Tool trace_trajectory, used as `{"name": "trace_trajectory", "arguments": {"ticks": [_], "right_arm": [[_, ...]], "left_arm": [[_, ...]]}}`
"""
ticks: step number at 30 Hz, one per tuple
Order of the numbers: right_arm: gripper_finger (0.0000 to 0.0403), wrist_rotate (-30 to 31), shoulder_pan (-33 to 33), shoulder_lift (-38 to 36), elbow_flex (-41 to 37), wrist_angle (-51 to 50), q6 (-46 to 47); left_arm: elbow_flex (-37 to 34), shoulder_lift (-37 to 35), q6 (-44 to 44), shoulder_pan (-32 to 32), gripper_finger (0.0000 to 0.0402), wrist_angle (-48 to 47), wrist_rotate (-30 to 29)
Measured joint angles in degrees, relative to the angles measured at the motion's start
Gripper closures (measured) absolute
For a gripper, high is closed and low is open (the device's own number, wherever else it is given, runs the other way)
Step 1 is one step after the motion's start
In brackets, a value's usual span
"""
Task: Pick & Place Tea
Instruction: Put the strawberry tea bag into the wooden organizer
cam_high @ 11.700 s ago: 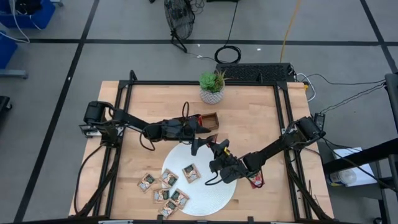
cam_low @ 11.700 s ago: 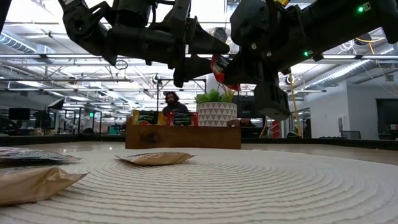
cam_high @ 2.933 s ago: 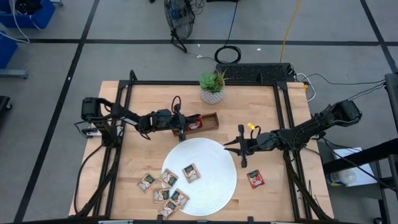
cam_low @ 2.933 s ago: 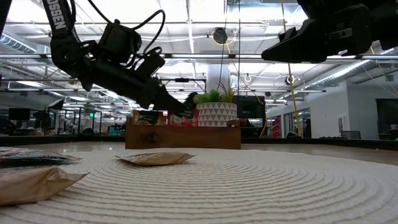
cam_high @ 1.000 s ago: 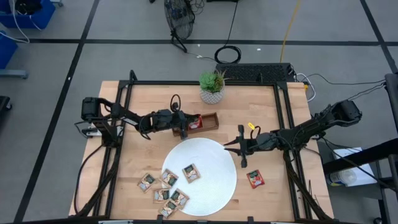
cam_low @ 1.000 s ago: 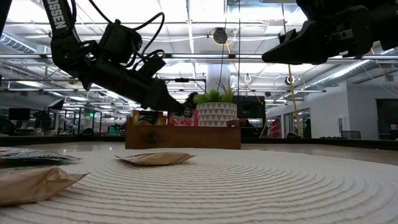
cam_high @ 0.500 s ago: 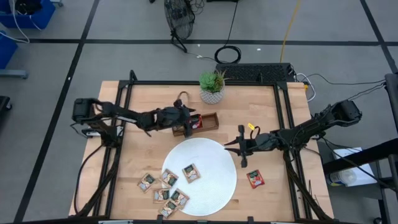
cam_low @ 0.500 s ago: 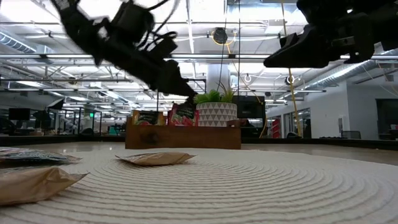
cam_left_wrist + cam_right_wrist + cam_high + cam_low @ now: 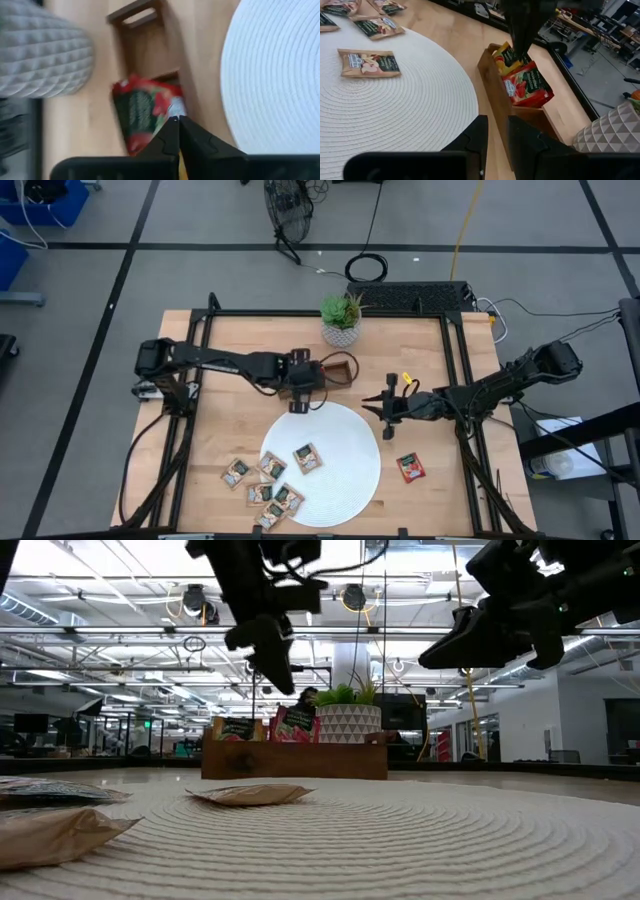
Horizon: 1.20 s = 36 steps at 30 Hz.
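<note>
The tea is small square sachets. Three stand in the wooden tray (image 9: 490, 85): an orange one (image 9: 506, 56) and two red ones (image 9: 145, 115). Several tan ones (image 9: 307, 457) lie on the near left of the white round plate (image 9: 345, 480) and on the table beside it. One red sachet (image 9: 409, 467) lies on the table right of the plate. My left gripper (image 9: 298, 406) hangs shut and empty above the tray's near side, pointing steeply down. My right gripper (image 9: 497, 131) hovers right of the plate, open by a narrow gap and empty, facing the tray.
A potted plant (image 9: 340, 320) stands at the far edge, just beyond the tray. The tray's right-hand compartment (image 9: 145, 45) holds nothing. Bare wood lies to the far right and far left of the plate.
My left gripper has risen away from the tray and swung toward the table's near edge, tipping from a shallow slant to point steeply down. The red sachet that was at its fingertips stays leaning in the tray.
</note>
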Motion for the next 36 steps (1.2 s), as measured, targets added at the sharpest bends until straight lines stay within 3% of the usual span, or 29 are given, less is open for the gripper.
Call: {"name": "trace_trajectory", "arguments": {"ticks": [12,23,29,36], "right_arm": [[0.0348,0.0,0.0,0.0,0.0,-0.4,0.7],[0.0348,0.0,0.0,0.0,0.0,-0.9,0.7],[0.0348,0.0,0.0,0.0,0.0,-0.8,1.0],[0.0348,0.0,0.0,0.0,0.0,-1.3,1.6]], "left_arm": [[0.0,9.6,0.4,3.4,0.0399,3.7,3.7],[-0.6,10.1,-0.4,4.2,0.04,4.5,4.2],[-0.5,11.5,-1.7,5.9,0.0401,5.0,9.5],[-0.4,13.5,-1.9,6.2,0.0401,6.7,9.2]]}}
